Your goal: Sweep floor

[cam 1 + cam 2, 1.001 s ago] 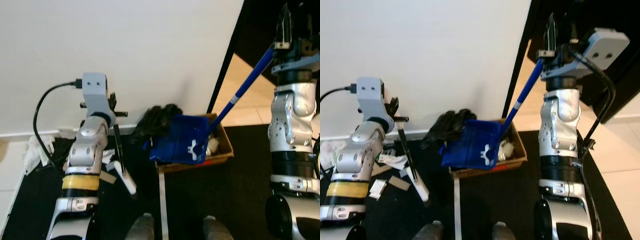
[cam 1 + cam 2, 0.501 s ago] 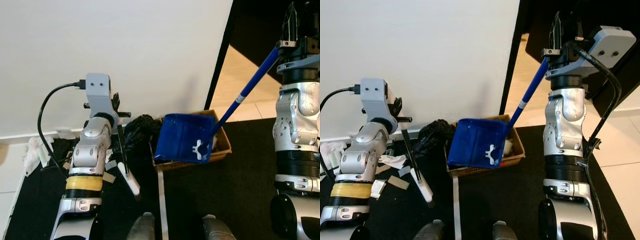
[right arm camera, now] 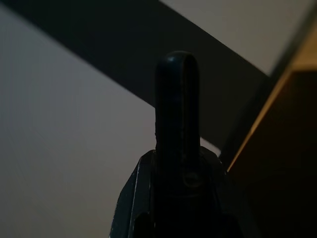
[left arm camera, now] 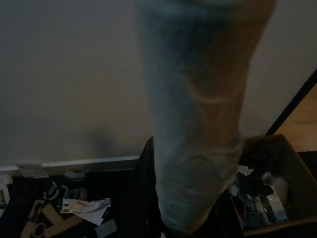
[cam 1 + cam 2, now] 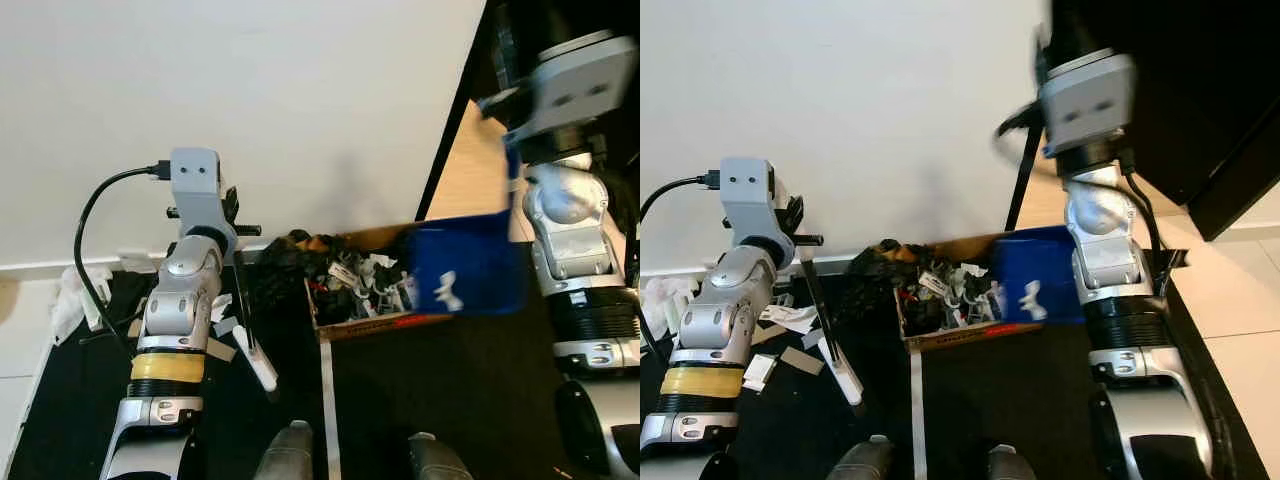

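Note:
My left gripper (image 5: 232, 213) is shut on the broom's thin black handle (image 5: 243, 300), which slants down to a white tip near my feet. The broom's black bristles (image 5: 285, 265) rest on the floor against the left side of the cardboard box (image 5: 380, 325). The blue dustpan (image 5: 465, 270) hangs blurred at the box's right end, in front of my right arm. In the right wrist view my right gripper (image 3: 177, 166) is shut on the dustpan's dark handle (image 3: 177, 99). The box holds dark and white rubbish (image 5: 355, 280).
Paper scraps (image 5: 222, 310) and a white tissue (image 5: 75, 295) lie on the black mat by the wall at the left. A white tape line (image 5: 325, 400) runs from the box toward my feet (image 5: 285, 455). Tan floor (image 5: 470, 170) shows through the doorway at the right.
The dustpan, which was tipped over the box, has swung right and off it, uncovering the rubbish inside. My right arm has turned. The left arm and broom stay put.

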`<state>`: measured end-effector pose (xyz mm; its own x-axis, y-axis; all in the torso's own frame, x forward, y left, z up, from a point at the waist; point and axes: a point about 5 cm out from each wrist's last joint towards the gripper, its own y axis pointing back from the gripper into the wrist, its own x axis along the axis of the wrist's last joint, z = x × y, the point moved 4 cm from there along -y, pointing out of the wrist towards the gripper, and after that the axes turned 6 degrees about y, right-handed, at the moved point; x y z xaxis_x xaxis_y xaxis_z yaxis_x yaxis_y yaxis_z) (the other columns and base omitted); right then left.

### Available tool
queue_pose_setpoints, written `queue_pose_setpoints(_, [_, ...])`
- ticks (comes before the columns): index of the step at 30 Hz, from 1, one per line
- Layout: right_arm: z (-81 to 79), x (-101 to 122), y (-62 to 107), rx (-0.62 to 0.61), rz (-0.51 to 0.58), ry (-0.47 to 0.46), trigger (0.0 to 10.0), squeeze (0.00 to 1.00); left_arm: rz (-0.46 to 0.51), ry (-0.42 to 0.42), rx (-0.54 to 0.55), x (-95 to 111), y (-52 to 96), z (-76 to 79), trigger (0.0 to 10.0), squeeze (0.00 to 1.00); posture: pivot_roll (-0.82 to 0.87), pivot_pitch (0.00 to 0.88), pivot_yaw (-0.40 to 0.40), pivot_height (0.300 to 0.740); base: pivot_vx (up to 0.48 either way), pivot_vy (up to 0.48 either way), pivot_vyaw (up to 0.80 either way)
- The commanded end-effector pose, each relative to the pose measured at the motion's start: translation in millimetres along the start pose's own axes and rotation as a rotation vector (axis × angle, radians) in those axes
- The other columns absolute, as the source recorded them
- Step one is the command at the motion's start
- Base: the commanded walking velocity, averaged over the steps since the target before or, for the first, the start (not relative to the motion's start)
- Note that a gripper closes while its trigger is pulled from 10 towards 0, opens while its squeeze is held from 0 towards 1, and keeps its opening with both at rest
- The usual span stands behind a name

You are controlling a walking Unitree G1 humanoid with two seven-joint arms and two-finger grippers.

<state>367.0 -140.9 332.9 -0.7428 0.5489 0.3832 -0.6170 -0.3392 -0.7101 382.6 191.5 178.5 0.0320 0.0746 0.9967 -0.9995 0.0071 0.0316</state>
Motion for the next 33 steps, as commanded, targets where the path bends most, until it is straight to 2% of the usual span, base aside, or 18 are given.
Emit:
queue_pose_setpoints(1, [-7.3, 12.0, -3.3, 0.006, 0.068, -0.007, 10.0, 0.0, 0.026, -0.004, 0.004, 3.1, 1.9, -2.1, 10.0, 0.0, 0.19, 0.141, 0.054, 0.74, 0.0, 0.0, 0.0])
queue_pose_setpoints(3, [-19.0, 14.4, -1.9, 0.056, 0.087, 0.021, 10.0, 0.0, 0.025, -0.006, 0.003, 2.1, 1.8, -2.0, 10.0, 0.0, 0.19, 0.141, 0.055, 0.74, 0.0, 0.0, 0.0])
queue_pose_setpoints(6, [-17.8, 13.6, -2.9, 0.006, 0.065, -0.109, 10.0, 0.0, 0.031, -0.016, 0.0, 2.8, 1.7, -1.7, 10.0, 0.0, 0.19, 0.142, 0.053, 0.74, 0.0, 0.0, 0.0])
queue_pose_setpoints(7, [-17.1, 13.0, -3.1, -0.012, 0.06, -0.124, 10.0, 0.0, 0.034, -0.019, -0.001, 3.1, 1.8, -1.8, 10.0, 0.0, 0.19, 0.142, 0.053, 0.74, 0.0, 0.0, 0.0])
queue_pose_setpoints(11, [-3.0, 7.2, -1.1, -0.11, 0.027, -0.18, 10.0, 0.0, 0.049, -0.023, -0.008, 3.7, 3.3, -5.0, 10.0, 0.0, 0.19, 0.143, 0.052, 0.74, 0.0, 0.0, 0.0])
queue_pose_setpoints(13, [-3.0, 7.2, -1.1, -0.11, 0.027, -0.18, 10.0, 0.0, 0.049, -0.023, -0.008, 3.7, 3.3, -5.0, 10.0, 0.0, 0.19, 0.143, 0.052, 0.74, 0.0, 0.0, 0.0])
queue_pose_setpoints(21, [17.2, -4.1, 5.3, -0.179, -0.006, -0.187, 10.0, 0.0, 0.063, -0.042, -0.006, 7.0, -0.5, -9.9, 10.0, 0.0, 0.18, 0.142, 0.057, 0.74, 0.0, 0.0, 0.0])
queue_pose_setpoints(24, [34.3, -11.0, 7.2, -0.247, -0.032, -0.224, 10.0, 0.0, 0.068, -0.043, -0.001, 6.8, -0.3, -11.2, 10.0, 0.0, 0.18, 0.139, 0.055, 0.74, 0.0, 0.0, 0.0])
queue_pose_setpoints(27, [51.2, -24.1, 12.3, -0.335, -0.081, -0.303, 10.0, 0.0, 0.07, -0.045, 0.0, 5.8, 0.1, -12.1, 10.0, 0.0, 0.18, 0.138, 0.054, 0.74, 0.0, 0.0, 0.0])
queue_pose_setpoints(30, [53.5, -27.4, 13.8, -0.352, -0.094, -0.327, 10.0, 0.0, 0.07, -0.046, 0.0, 5.2, 0.2, -12.3, 10.0, 0.0, 0.18, 0.136, 0.053, 0.74, 0.0, 0.0, 0.0])
queue_pose_setpoints(31, [55.1, -32.1, 16.1, -0.374, -0.112, -0.37, 10.0, 0.0, 0.071, -0.069, -0.004, 4.6, 0.6, -13.7, 10.0, 0.0, 0.18, 0.136, 0.053, 0.74, 0.0, 0.0, 0.0])
queue_pose_setpoints(33, [52.6, -34.9, 18.1, -0.361, -0.126, -0.368, 10.0, 0.0, 0.1, -0.099, -0.019, 7.5, 0.6, -16.6, 10.0, 0.0, 0.18, 0.135, 0.053, 0.74, 0.0, 0.0, 0.0])
